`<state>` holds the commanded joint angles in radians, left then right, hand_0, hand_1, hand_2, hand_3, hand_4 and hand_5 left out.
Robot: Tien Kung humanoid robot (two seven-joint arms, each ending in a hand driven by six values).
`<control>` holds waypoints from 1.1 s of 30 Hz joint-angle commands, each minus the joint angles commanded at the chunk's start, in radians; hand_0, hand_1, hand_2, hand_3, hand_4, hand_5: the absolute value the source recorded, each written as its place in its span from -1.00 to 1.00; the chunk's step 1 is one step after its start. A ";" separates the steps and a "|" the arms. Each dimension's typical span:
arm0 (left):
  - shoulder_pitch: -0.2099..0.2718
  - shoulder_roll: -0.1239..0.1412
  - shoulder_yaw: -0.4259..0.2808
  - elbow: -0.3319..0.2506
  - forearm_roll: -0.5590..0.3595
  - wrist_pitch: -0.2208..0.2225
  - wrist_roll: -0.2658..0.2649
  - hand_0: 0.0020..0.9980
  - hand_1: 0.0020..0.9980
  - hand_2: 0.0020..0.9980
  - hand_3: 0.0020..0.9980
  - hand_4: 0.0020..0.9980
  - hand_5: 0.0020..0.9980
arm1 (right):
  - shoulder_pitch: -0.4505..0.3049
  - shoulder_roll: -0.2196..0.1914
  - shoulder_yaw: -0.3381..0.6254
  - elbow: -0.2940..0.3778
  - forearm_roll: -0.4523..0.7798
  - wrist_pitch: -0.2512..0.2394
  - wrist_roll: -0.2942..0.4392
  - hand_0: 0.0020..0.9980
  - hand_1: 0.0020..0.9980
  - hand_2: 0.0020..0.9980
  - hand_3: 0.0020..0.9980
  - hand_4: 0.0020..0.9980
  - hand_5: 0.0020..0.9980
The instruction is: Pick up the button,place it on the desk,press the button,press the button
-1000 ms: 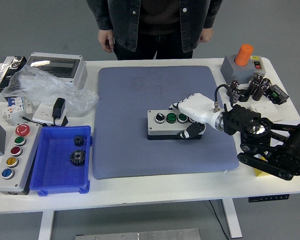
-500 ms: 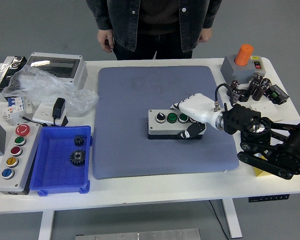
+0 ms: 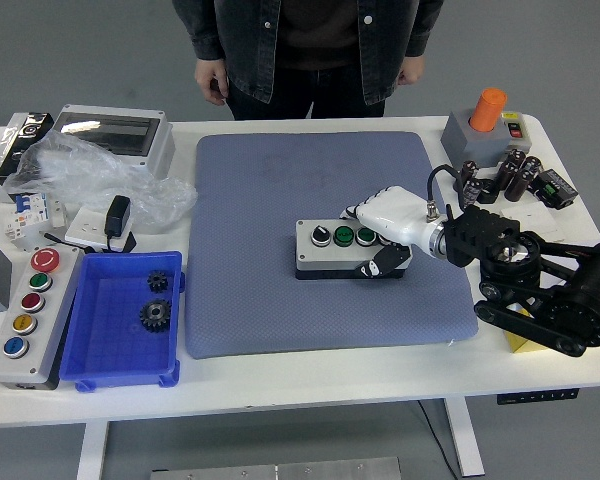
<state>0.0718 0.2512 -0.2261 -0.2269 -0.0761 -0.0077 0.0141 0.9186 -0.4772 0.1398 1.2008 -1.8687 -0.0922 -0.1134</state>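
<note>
Button box [image 3: 332, 249]: one grey box with four buttons on top (one black-and-white, two green, one partly hidden by the hand), lying on the mat a little right of its middle.
Right hand [image 3: 385, 236]: white, closed around the button box's right end; fingers [image 3: 365, 215] over the top by the rightmost green button, thumb [image 3: 378, 266] against the near side.
Right arm [image 3: 540, 285]: black, reaching in from the right edge over the table.
Mat [image 3: 280, 190]: one blue-grey pad covering the table's centre.
Table [image 3: 310, 375]: white.
Bin [image 3: 90, 340]: one blue tray left of the mat, holding two dark gears [image 3: 156, 313].
Five-button panel [image 3: 25, 315]: one grey box at far left; red, green, red, yellow, blue.
Enclosure [image 3: 115, 135]: one grey box with a clear lid, back left, beside a crumpled plastic bag [image 3: 80, 180].
Orange-knob box [image 3: 480, 130]: one, back right, with a cluster of dark capacitors [image 3: 500, 178] just in front.
Person [image 3: 310, 45]: standing at the far side, hands hanging, touching nothing.
</note>
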 joint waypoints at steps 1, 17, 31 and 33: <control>0.000 0.000 0.001 0.000 0.000 0.000 0.000 0.42 0.52 0.39 0.49 0.58 -0.05 | 0.000 0.000 0.002 0.000 0.001 0.002 0.001 0.52 0.48 0.58 0.59 0.87 -0.45; -0.002 0.000 0.006 0.000 -0.001 0.000 -0.001 0.42 0.52 0.39 0.48 0.57 -0.05 | 0.005 -0.001 0.007 0.000 0.006 0.012 0.005 0.54 0.50 0.61 0.76 1.00 0.01; -0.001 -0.002 0.015 0.000 -0.005 -0.002 -0.003 0.42 0.52 0.38 0.44 0.55 -0.06 | 0.007 0.000 0.007 0.001 0.006 0.011 0.003 0.55 0.50 0.62 0.78 1.00 0.12; -0.001 -0.002 0.017 0.000 -0.006 -0.002 -0.003 0.42 0.52 0.38 0.44 0.55 -0.06 | 0.007 -0.001 0.008 0.003 0.005 0.010 0.003 0.55 0.50 0.62 0.78 1.00 0.12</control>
<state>0.0704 0.2490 -0.2095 -0.2268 -0.0822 -0.0097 0.0106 0.9255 -0.4787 0.1482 1.2036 -1.8636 -0.0819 -0.1104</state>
